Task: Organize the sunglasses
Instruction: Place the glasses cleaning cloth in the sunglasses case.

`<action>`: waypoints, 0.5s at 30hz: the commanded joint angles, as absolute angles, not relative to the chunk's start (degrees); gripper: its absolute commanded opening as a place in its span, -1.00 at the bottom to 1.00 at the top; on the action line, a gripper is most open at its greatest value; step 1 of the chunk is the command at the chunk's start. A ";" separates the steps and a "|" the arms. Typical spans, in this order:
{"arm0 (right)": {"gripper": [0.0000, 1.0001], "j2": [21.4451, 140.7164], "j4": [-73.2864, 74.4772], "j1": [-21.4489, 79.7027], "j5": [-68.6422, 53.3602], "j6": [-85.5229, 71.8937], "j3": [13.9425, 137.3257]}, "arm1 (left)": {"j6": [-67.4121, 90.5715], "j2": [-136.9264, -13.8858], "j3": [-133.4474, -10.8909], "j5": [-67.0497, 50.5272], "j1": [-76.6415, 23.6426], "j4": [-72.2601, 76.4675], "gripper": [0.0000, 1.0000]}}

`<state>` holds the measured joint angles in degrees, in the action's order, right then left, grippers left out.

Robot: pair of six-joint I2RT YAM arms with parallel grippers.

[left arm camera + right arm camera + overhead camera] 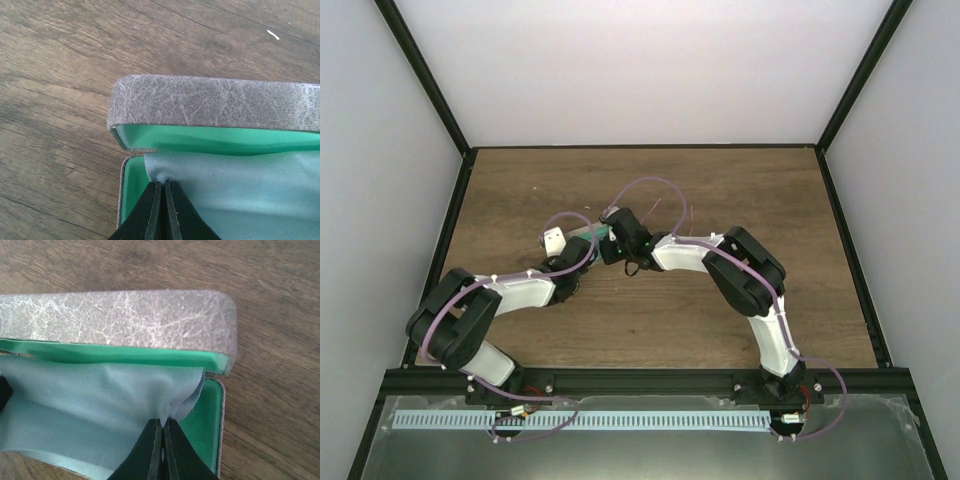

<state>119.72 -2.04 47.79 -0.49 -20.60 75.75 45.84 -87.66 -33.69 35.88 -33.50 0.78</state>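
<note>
Blue cloth (pixel 240 195) lies in the open grey case (pixel 215 102) (green lining), the left gripper (pixel 164 192) pinching its left end, the right gripper (pixel 163 430) its right end.

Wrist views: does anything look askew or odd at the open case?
Nothing looks damaged. The light blue cloth lies puckered across the green-lined grey rectangular case, pinched at either end by the left gripper and the right gripper. It covers the interior, so what lies inside cannot be seen.
</note>
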 commanded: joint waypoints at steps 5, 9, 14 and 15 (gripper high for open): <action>-0.99 118.13 -2.72 48.25 -0.53 -20.71 75.50 | 45.83 -88.24 -33.65 37.18 -32.96 0.52 -0.91; -0.99 118.53 -2.62 48.30 -0.60 -20.72 75.68 | 45.80 -88.84 -33.81 37.57 -32.96 0.50 -0.91; -0.99 118.74 -2.80 48.34 -0.70 -20.71 76.13 | 45.90 -90.17 -34.13 37.79 -32.58 0.91 -0.91; -0.99 118.77 -2.67 48.34 -0.66 -20.68 76.31 | 45.81 -90.44 -34.22 37.84 -32.42 0.96 -0.91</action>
